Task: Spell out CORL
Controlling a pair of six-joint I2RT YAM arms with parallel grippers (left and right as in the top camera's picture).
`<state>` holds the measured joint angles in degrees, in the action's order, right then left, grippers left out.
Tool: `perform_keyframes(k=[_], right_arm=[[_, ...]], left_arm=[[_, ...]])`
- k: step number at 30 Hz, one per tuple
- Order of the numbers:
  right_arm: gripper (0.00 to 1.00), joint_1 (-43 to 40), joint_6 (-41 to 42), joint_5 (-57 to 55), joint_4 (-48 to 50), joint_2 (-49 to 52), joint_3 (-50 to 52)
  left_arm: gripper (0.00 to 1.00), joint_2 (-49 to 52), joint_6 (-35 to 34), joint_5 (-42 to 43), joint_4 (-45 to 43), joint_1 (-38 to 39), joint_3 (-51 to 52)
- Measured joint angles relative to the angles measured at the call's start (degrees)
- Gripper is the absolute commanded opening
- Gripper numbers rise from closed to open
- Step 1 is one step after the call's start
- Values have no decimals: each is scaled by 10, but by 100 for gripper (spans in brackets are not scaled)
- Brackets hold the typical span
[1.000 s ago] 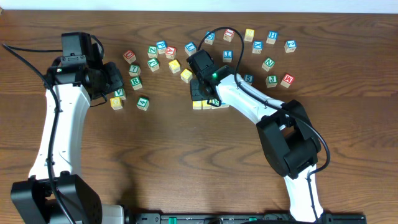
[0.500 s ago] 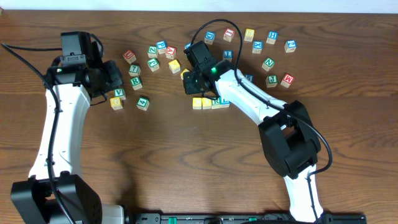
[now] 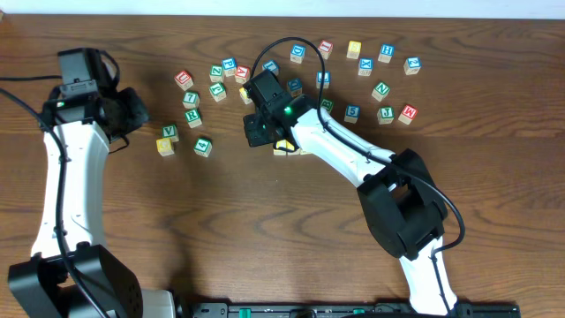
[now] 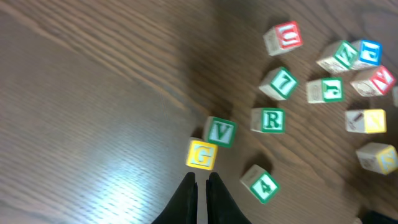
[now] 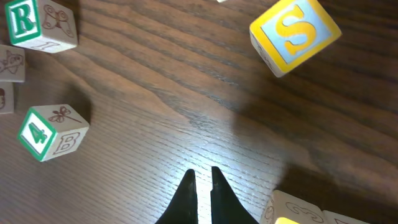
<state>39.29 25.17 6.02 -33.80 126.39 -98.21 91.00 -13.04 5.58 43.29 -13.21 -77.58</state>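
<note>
The row of four small wooden alphabet cubes (image 3: 283,147) is found mid-desk on the dark wooden desk (image 3: 265,238). It is mostly covered by the right arm in the overhead view: only yellowish bits are shown and no letters can be read. The right pincer (image 5: 200,186) is held just beside that row over bare wood, its fingers drawn narrow with a slim gap and nothing gripped. In the right wrist view a pale wooden cube with a yellow top edge (image 5: 297,210) is cut off at the lower right corner; whether it belongs to the row cannot be told. A yellow-bordered S cube (image 5: 295,34) is seen upper right, with a green 4 cube (image 5: 50,132) and a green R cube (image 5: 40,25) at the left edge. The left pincer (image 4: 200,186) is held well apart from the row, also narrow and empty, near a yellow G cube (image 4: 202,154) that is touched by a green V cube (image 4: 219,131).
</note>
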Motion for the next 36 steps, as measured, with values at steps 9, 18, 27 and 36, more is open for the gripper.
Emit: perform_keyframes(k=[9, 18, 27, 36], right_arm=[[3, 0, 0, -7, -14, 0, 11], [3, 0, 3, -31, -38, 0, 12], [3, 0, 5, -46, -47, 0, 12], [3, 0, 16, -57, -57, 0, 12]], left_arm=[[8, 0, 0, 0, 3, -1, 0], [8, 0, 0, 0, 9, -1, 0], [7, 0, 0, 0, 14, -1, 0], [8, 0, 0, 0, 15, -1, 0]])
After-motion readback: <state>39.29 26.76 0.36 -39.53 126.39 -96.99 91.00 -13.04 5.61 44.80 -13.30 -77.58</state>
